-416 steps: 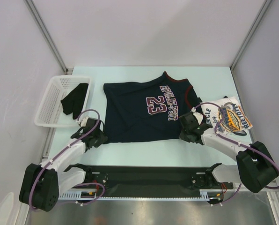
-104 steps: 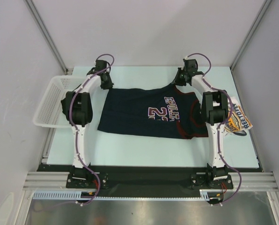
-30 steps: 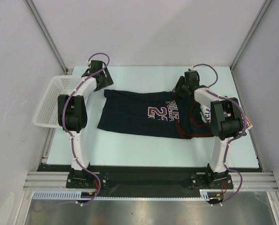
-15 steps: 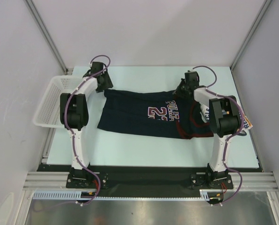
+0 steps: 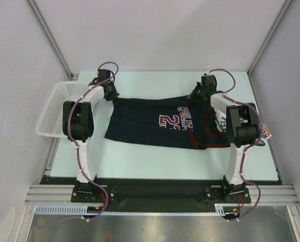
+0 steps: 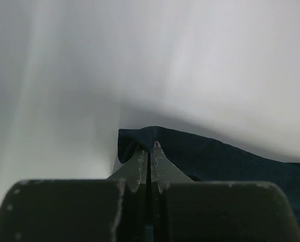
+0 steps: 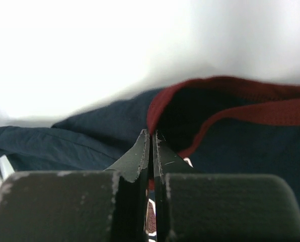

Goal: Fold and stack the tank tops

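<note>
navy tank top (image 5: 155, 123) lying mid-surface (image 5: 155, 157), near part doubled over, so chest print half cut off, can't read it all. left claw (image 6: 149, 147) squeezed tight on its far left corner. right claw (image 7: 150, 135) squeezed tight on dark-red trim at far right edge. white tank top (image 5: 221, 120) mostly buried under right arm and navy one, only sliver with letters showing. white basket (image 5: 52, 113) at left, bit blocked by left arm.

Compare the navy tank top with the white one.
The navy tank top has dark-red trim; the white tank top shows coloured print. Navy lies mid-table; white sits right, mostly under the right arm. The left gripper and right gripper pinch the navy's far edge, not the white. Both lie on the table.
</note>
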`<control>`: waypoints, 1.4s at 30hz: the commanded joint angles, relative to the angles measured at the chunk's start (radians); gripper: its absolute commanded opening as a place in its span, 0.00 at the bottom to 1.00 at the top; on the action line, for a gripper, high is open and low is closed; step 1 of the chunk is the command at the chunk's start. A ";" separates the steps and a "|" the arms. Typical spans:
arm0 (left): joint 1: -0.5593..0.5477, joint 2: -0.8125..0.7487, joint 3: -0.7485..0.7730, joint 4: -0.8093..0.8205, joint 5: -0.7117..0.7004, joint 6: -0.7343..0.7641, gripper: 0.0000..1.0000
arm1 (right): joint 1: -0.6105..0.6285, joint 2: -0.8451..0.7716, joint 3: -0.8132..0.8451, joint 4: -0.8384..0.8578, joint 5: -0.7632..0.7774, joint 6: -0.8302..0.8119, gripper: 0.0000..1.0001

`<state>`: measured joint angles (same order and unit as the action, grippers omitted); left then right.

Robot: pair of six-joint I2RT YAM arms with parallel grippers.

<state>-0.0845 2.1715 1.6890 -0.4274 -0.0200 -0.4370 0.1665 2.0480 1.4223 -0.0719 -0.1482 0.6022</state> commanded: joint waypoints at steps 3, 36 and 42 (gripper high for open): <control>0.017 -0.139 -0.018 0.133 -0.009 -0.003 0.00 | -0.035 -0.014 0.092 0.063 -0.045 -0.025 0.00; 0.035 0.243 0.400 0.018 0.110 -0.012 0.64 | -0.104 0.268 0.342 0.198 -0.275 0.048 0.01; 0.028 0.281 0.423 0.007 0.130 -0.022 0.58 | -0.105 0.274 0.336 0.208 -0.280 0.062 0.01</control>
<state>-0.0540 2.4393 2.0556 -0.4084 0.0845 -0.4458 0.0666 2.3005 1.7226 0.0837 -0.4168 0.6518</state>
